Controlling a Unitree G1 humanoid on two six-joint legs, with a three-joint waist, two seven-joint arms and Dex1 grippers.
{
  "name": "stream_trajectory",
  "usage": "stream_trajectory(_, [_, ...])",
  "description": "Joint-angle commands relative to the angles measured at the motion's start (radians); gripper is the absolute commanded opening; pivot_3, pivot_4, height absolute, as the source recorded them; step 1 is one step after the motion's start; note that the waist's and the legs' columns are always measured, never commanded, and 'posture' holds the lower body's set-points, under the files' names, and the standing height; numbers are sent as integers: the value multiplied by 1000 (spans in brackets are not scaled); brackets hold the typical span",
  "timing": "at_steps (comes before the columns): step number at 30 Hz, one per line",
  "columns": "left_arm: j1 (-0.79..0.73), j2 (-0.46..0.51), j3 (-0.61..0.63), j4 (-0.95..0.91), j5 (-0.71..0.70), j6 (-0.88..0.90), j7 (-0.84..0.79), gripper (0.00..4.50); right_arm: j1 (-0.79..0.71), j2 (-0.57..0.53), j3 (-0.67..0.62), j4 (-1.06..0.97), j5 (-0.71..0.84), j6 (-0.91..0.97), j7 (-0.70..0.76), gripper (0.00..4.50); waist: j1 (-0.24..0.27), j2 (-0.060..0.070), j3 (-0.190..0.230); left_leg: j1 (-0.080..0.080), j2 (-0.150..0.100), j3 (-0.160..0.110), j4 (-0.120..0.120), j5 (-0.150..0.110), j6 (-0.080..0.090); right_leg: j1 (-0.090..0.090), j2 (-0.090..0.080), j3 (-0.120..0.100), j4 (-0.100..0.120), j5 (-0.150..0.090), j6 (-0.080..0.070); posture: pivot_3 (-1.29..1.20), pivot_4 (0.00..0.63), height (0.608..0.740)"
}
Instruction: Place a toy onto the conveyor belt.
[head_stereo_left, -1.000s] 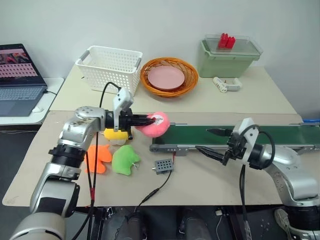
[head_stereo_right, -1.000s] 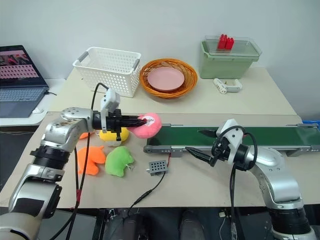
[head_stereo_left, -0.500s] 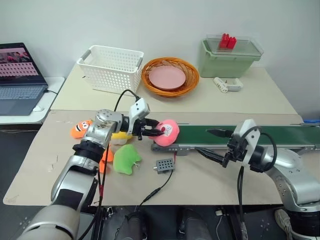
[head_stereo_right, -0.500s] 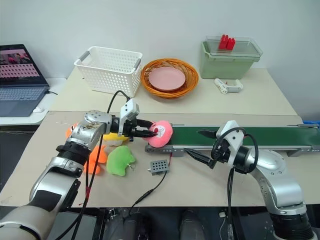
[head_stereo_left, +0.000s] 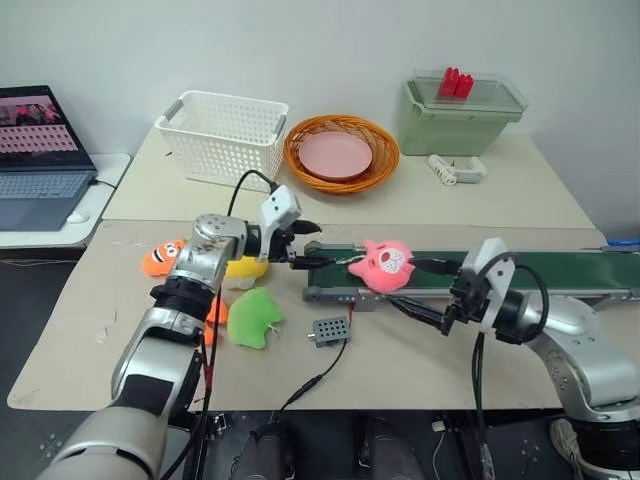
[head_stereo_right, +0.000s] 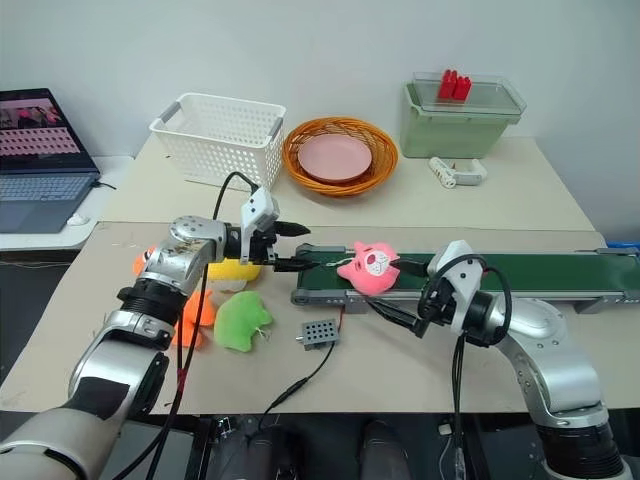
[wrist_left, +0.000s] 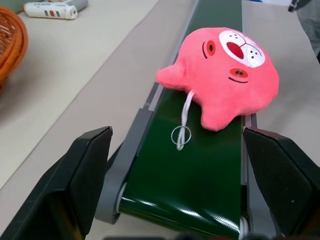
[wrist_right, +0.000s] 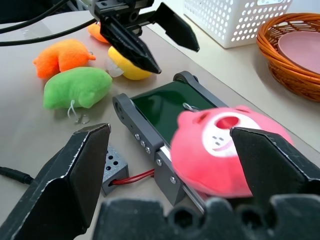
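You see the pink plush toy (head_stereo_left: 384, 266) lying on the dark green conveyor belt (head_stereo_left: 560, 270), near its left end, a little right of the middle of the frame. The left tool (head_stereo_left: 305, 246) stands with its two black fingers wide apart and holds nothing; it sits just beside the belt's end roller, and the toy lies to its right, along the belt's long axis. The right tool (head_stereo_left: 432, 290) is also spread apart and empty, just right of the toy and a little below it in the frame. Both tools are near the toy, and the right one looks slightly nearer. I judge the placing is done, so you only need to draw the left arm back to the left, away from the toy.
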Motion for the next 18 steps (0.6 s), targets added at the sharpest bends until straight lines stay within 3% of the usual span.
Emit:
stream_trajectory(1, [-46, 2, 89, -46, -57, 25, 60, 4433, -21, 5, -12, -5, 13, -7, -10, 4500, 0, 0, 0, 0, 0, 0, 0, 0, 0, 0, 0, 0, 0, 0, 0, 0, 150, 740])
stream_trajectory(9, [13, 70, 292, -175, -116, 90, 318, 4433, -19, 3, -6, -1, 15, -6, -7, 4500, -2, 0, 0, 1, 0, 0, 0, 1, -1, 0, 0, 0, 1, 0, 0, 0, 150, 740])
stream_trajectory(12, [88, 119, 437, -295, -146, 142, 496, 4433, -28, 2, 2, 15, 12, -11, 2, 4500, -8, 0, 0, 2, 0, 0, 0, 1, -1, 0, 0, 1, 1, 0, 0, 0, 150, 740])
stream_trajectory(18, [384, 109, 705, -685, -217, 306, 790, 4433, -53, 16, 38, 22, -1, -13, -2, 4500, -19, 0, 0, 3, 1, 0, -1, 1, -3, 1, 0, 1, 1, 1, 1, 0, 150, 740])
